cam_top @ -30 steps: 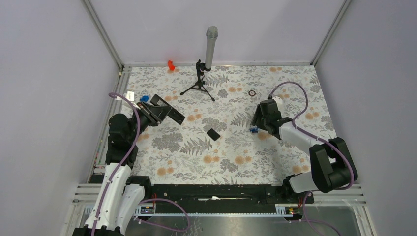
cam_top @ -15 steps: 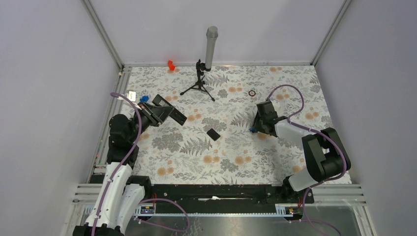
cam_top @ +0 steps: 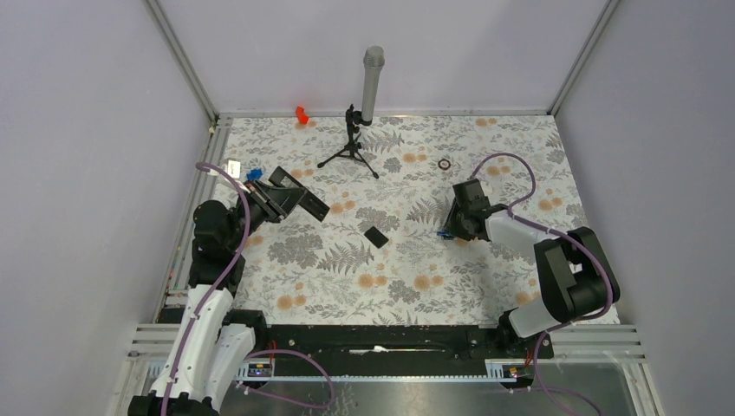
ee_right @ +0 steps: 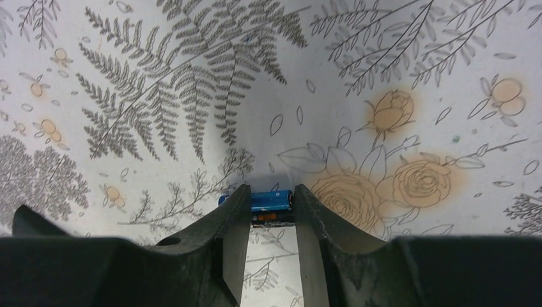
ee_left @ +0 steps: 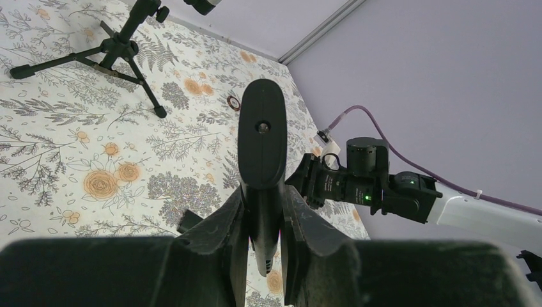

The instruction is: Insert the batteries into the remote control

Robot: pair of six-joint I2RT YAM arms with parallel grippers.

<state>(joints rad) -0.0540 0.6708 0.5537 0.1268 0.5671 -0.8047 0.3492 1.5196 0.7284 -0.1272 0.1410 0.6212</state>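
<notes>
My left gripper (cam_top: pixel 276 198) is shut on the black remote control (cam_top: pixel 299 196) and holds it above the table's left side. In the left wrist view the remote (ee_left: pixel 262 137) sticks out between the fingers. The black back cover (cam_top: pixel 375 236) lies loose mid-table. The blue batteries (cam_top: pixel 445 230) lie on the table at the right. My right gripper (cam_top: pixel 452 225) is low over them. In the right wrist view the batteries (ee_right: pixel 271 200) lie crosswise at the fingertips, one end behind the left finger. The jaws stand narrowly apart.
A black tripod (cam_top: pixel 349 149) with a grey microphone stands at the back centre. A red object (cam_top: pixel 301 113) sits at the back edge and a small ring (cam_top: pixel 444 163) at the back right. A blue lump (cam_top: pixel 253 174) lies behind my left gripper.
My right gripper has dropped lower onto the batteries and its elbow has swung in. The left arm holds the remote almost still.
</notes>
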